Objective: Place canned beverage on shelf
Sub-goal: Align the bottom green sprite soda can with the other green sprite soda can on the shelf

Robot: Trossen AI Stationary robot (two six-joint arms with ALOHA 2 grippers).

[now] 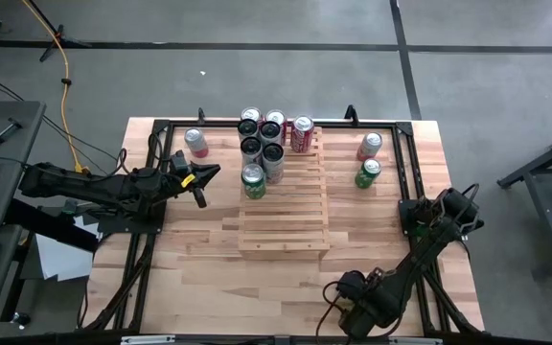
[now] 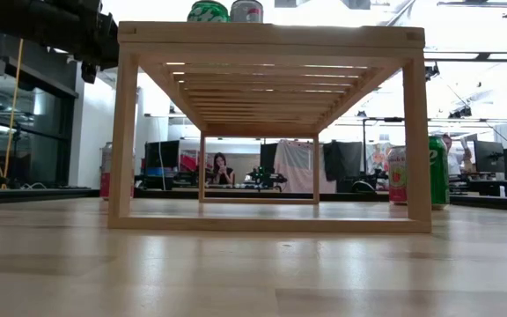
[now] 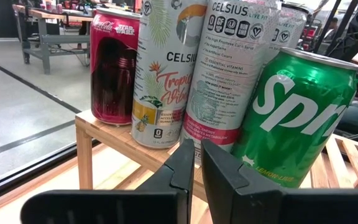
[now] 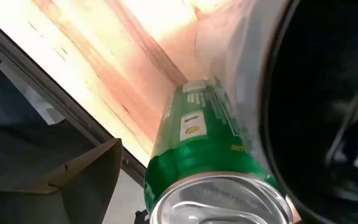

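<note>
On the left of the high view, the left arm reaches rightward across the light butcher-block desk, and its left hand is clenched with nothing between the fingers; in the left wrist view the two dark fingers stand pressed together just in front of the cans. A pink-and-silver can stands alone on the desk in the upper left, above that hand.

At the centre lies the rectangular light-wood slatted shelf, raised on legs in the low view. Its upper end carries a cluster of cans: a green Sprite can nearest the left hand, tall white Celsius cans beside it, dark-topped cans above, and a red can at the upper right of the cluster. The lower half of the shelf is bare slats.

To the right of the shelf, in the upper right of the desk, a pink-and-silver can and a green can stand close together on the desk.

At the lower right, the right arm is folded back, its right hand spread wide and gripping nothing; the right wrist view looks onto a green can.
</note>
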